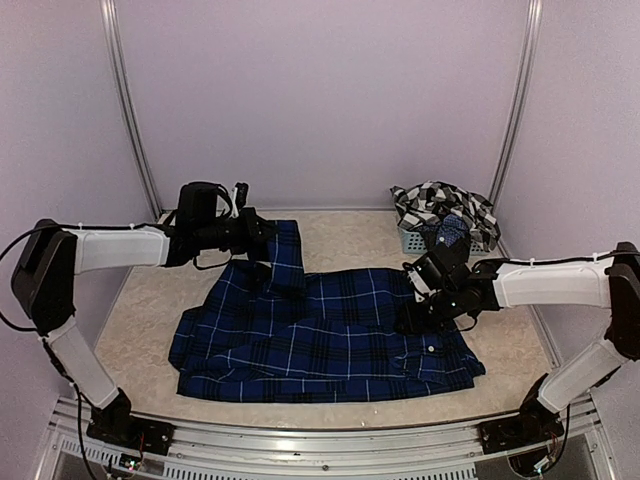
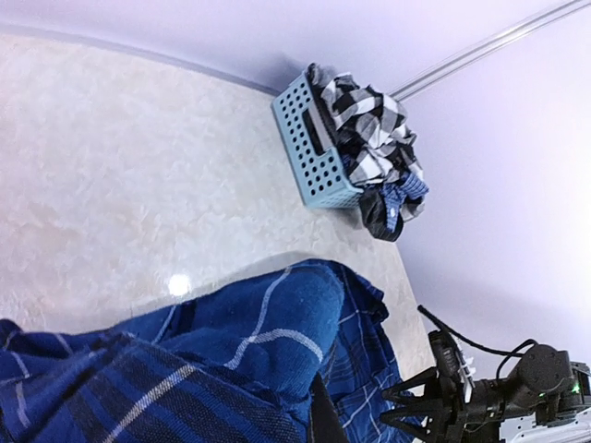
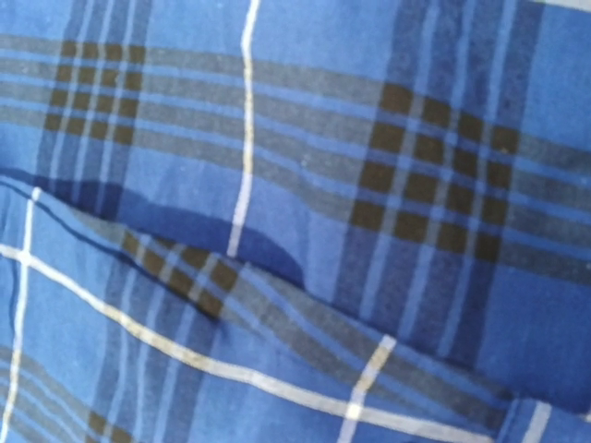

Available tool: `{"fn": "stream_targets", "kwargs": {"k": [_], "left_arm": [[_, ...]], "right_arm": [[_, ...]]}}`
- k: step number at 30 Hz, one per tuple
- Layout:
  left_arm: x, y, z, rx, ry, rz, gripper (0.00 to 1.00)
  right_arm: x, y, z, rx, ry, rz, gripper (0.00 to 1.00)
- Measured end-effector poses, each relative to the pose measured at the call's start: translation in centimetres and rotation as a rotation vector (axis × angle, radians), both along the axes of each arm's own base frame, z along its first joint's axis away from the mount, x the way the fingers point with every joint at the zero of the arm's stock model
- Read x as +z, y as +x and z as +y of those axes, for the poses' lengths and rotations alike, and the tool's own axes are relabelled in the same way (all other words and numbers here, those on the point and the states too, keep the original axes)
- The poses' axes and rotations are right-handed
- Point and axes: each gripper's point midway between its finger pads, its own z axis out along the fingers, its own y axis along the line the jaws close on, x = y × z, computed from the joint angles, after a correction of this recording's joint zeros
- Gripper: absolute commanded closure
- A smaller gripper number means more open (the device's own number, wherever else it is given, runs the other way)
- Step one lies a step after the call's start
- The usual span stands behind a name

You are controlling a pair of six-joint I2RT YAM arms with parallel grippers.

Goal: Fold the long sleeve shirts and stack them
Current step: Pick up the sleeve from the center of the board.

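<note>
A navy blue long sleeve shirt (image 1: 330,335) with thin white grid lines lies spread across the middle of the table, one sleeve (image 1: 287,250) reaching toward the back. My left gripper (image 1: 256,240) is shut on that sleeve's edge; in the left wrist view the blue cloth (image 2: 277,332) bunches over one dark finger (image 2: 323,415). My right gripper (image 1: 418,312) presses down on the shirt's right side. Its wrist view shows only plaid cloth (image 3: 295,185), so its fingers are hidden. A black-and-white checked shirt (image 1: 440,205) is heaped in a basket at the back right.
The grey-blue mesh basket (image 1: 410,240) stands at the back right corner, also seen in the left wrist view (image 2: 309,138) with more blue cloth hanging over its side. Walls enclose the table on three sides. A metal rail (image 1: 320,445) runs along the near edge.
</note>
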Motion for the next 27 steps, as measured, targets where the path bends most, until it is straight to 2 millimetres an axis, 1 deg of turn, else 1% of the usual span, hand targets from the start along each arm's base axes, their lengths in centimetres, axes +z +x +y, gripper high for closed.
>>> {"fn": "stream_targets", "kwargs": {"k": [2, 4, 9, 11, 14, 16, 18, 21, 22, 25, 27], "left_arm": [[1.4, 0.6, -0.2, -0.017, -0.016, -0.026, 1.00], [3.4, 1.6, -0.5, -0.033, -0.023, -0.071, 1.00], [10.2, 3.7, -1.0, -0.046, -0.030, -0.240, 1.00], [12.4, 4.1, -0.9, -0.049, -0.020, -0.309, 0.99], [15.0, 4.8, -0.7, -0.059, 0.017, -0.405, 0.97], [16.1, 5.5, -0.5, -0.060, 0.039, -0.455, 0.97], [16.7, 6.5, -0.1, -0.055, 0.066, -0.497, 0.98], [15.8, 7.6, 0.7, -0.048, 0.108, -0.502, 0.98], [15.2, 8.0, 1.0, -0.047, 0.125, -0.496, 0.98], [14.0, 8.2, 1.5, -0.055, 0.161, -0.475, 0.99], [13.9, 8.1, 1.7, -0.075, 0.168, -0.482, 1.00]], "right_arm": [[0.0, 0.0, 0.1, 0.003, 0.002, -0.002, 0.57], [0.0, 0.0, 0.1, 0.004, 0.002, -0.003, 0.57], [0.1, 0.1, 0.1, 0.010, -0.001, -0.007, 0.56], [0.1, 0.1, 0.0, 0.013, -0.005, -0.012, 0.56], [0.5, 0.6, 0.2, 0.018, -0.010, -0.029, 0.56], [0.6, 0.8, 0.3, 0.018, -0.011, -0.037, 0.56], [0.9, 1.5, 0.5, 0.012, -0.019, -0.054, 0.56], [1.3, 2.5, 0.4, -0.007, -0.043, -0.085, 0.54], [1.5, 2.8, 0.3, -0.013, -0.053, -0.098, 0.53], [2.6, 4.3, -0.2, -0.035, -0.075, -0.150, 0.50], [4.0, 5.9, -0.5, -0.049, -0.081, -0.195, 0.46]]}}
